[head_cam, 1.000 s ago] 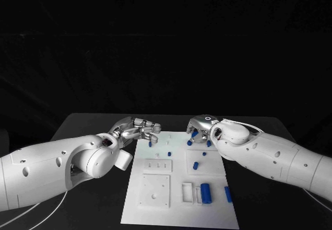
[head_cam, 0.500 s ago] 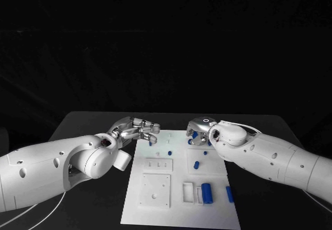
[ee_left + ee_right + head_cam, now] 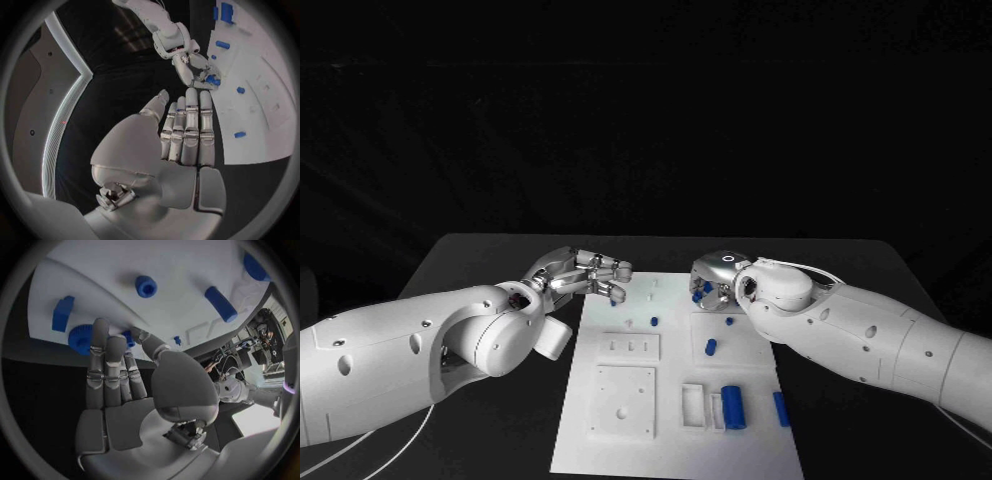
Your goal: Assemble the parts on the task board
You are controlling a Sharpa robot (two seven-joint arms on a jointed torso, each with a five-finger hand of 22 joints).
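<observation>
No writing on the board (image 3: 678, 400) can be read. It lies mid-counter (image 3: 488, 255), its long side running away from you. Its near half has white recessed blocks; beside two empty ones lies a blue cylinder (image 3: 730, 405), with a slimmer blue peg (image 3: 780, 408) just beside it (lying flat). Further up sit a blue part (image 3: 710, 347) and a small stud (image 3: 653, 322). Your left hand (image 3: 583, 272) is at the board's far left corner, fingers straight and together, holding nothing. Your right hand (image 3: 718, 278) hangs over the far edge, fingertips (image 3: 100, 327) touching a blue knob (image 3: 79, 338); you cannot tell whether it grips it.
</observation>
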